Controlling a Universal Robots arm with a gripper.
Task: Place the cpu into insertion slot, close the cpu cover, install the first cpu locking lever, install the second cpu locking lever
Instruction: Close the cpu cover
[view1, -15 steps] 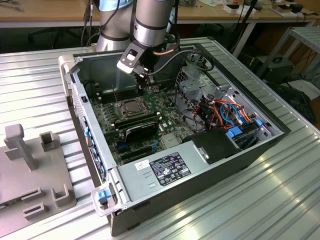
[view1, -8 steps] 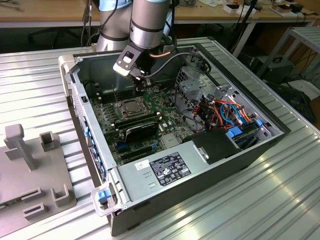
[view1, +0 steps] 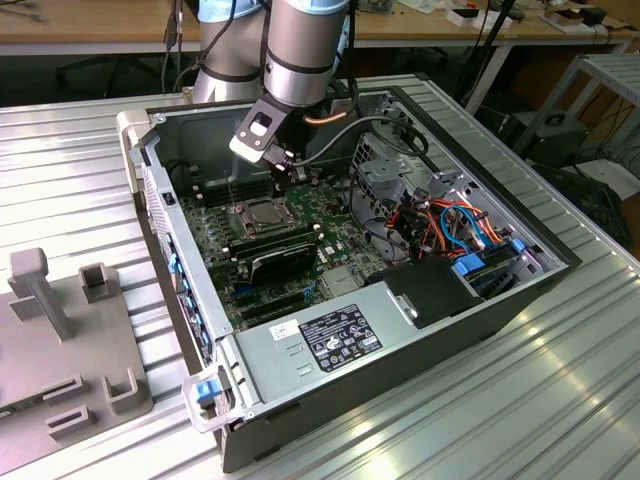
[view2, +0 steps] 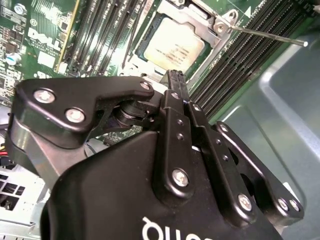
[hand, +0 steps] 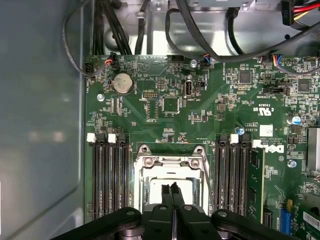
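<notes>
Closest to the lens in the second wrist view, the black body of the hand hides much of the board. Its two fingertips are pressed together with nothing between them, and the first wrist view shows the same closed pair hanging just over the socket.

One cpu lies flat, pale metal face up, in the insertion slot. It is square, so it has no long axis, and its edges run parallel to the memory slots banked on both sides of it. In the first wrist view the fingertips cover the middle of the chip, and the slot itself is largely hidden beneath the chip and the frame.

One cpu cover lies down around the chip, its window framing the face. Two thin locking levers can be counted. One juts away from a corner of the cover, across the memory slots, and in the exterior view it stands raised. The second lever lies along the side of the cover.

The open computer case sits on a ribbed metal surface.
</notes>
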